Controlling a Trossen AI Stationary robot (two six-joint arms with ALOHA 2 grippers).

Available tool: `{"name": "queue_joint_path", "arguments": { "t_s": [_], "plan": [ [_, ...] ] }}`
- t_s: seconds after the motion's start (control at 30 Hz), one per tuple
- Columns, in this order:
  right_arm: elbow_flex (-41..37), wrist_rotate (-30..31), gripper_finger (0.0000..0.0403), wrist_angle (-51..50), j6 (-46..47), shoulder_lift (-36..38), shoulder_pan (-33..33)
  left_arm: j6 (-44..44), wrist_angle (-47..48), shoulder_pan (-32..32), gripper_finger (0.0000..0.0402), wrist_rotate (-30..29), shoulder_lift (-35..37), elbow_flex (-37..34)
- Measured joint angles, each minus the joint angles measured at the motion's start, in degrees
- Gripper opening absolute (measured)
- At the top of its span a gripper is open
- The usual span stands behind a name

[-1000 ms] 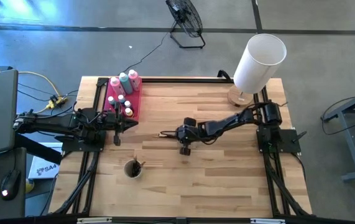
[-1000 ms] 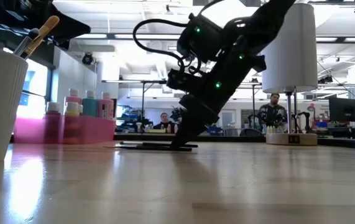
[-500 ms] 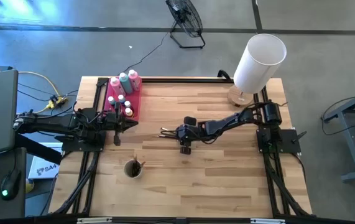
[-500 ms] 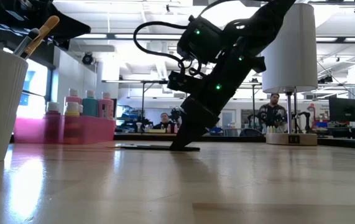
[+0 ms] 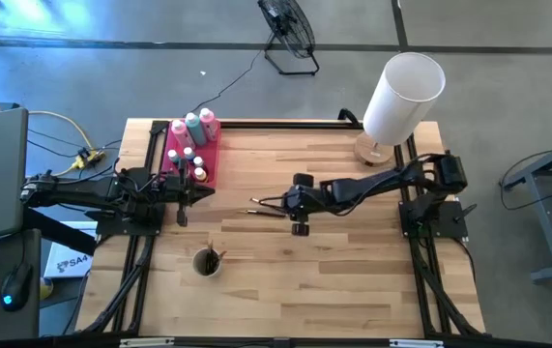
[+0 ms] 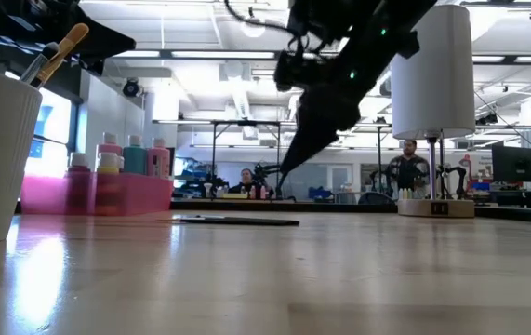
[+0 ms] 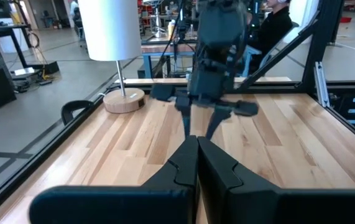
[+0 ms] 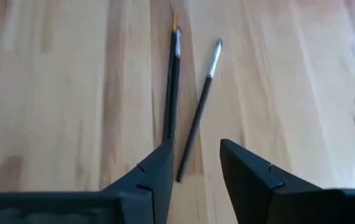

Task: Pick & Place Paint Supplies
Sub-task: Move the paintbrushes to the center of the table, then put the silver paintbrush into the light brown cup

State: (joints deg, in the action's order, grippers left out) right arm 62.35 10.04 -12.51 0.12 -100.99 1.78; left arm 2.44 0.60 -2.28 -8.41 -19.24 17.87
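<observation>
The right arm's dark 2-finger hand (image 5: 274, 204) hangs over the middle of the pale wood-plank counter (image 5: 353, 271), lifted clear of the surface, its fingers spread with nothing between them. Just beyond its fingertips (image 8: 158, 163) 3 thin dark-handled paintbrushes (image 8: 193, 109) lie flat on the wood, 2 side by side and the third angled beside them, bristle ends pointing away from the hand; whether the handles of the side-by-side 2 touch cannot be told. From counter height they read as 1 low dark streak (image 6: 235, 221) on the planks, with the hand above them and apart from them.

The left arm's dark 2-finger hand (image 5: 201, 191) waits near the left edge of the counter, its fingers (image 7: 217, 171) pressed together and empty.

Just beside it, toward the far left corner, sits a pink rectangular plastic tray (image 5: 211, 164). In it stand 2 pink squeeze bottles with white caps (image 5: 178, 131), 1 teal squeeze bottle with a white cap (image 5: 192, 126) between them, and several tiny white-capped paint pots (image 5: 188, 157).

A white ribbed cup (image 5: 206, 263) stands toward the near left of the counter, well apart from the brushes, with brush handles (image 6: 59, 51) poking out of it. A large white cylindrical lampshade (image 5: 403, 97) on a round wooden base occupies the far right corner.
</observation>
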Motion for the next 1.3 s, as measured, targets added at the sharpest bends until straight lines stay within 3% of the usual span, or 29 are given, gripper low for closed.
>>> {"name": "queue_joint_path", "arguments": {
  "t_s": [0.17, 0.43, 0.67, 0.93, 1.3],
  "plan": [
    [0.0, -1.9, 0.0111, -4.9, 0.0, 1.4, -0.9, 0.0, 0.1, 0.0, 0.0007, -0.1, 0.0, 0.0],
    [0.1, -6.1, 0.0081, -3.5, -1.9, 1.2, -4.4, 0.0, 1.7, 0.0, 0.0007, -0.2, -0.1, 0.0],
    [0.1, -6.8, 0.0068, 3.4, -2.5, 1.2, -7.6, 0.0, 5.0, 0.0, 0.0007, -0.2, -0.1, 0.0],
    [0.2, -17.6, 0.0067, 15.8, -3.4, 1.2, -9.3, 0.0, 5.7, 0.0, 0.0007, -0.2, -0.1, 0.0],
    [0.3, -17.6, 0.0067, 24.1, -1.5, -1.8, -6.4, 0.0, 5.6, 0.0, 0.0007, 0.2, -0.1, 0.0]
  ]
}}
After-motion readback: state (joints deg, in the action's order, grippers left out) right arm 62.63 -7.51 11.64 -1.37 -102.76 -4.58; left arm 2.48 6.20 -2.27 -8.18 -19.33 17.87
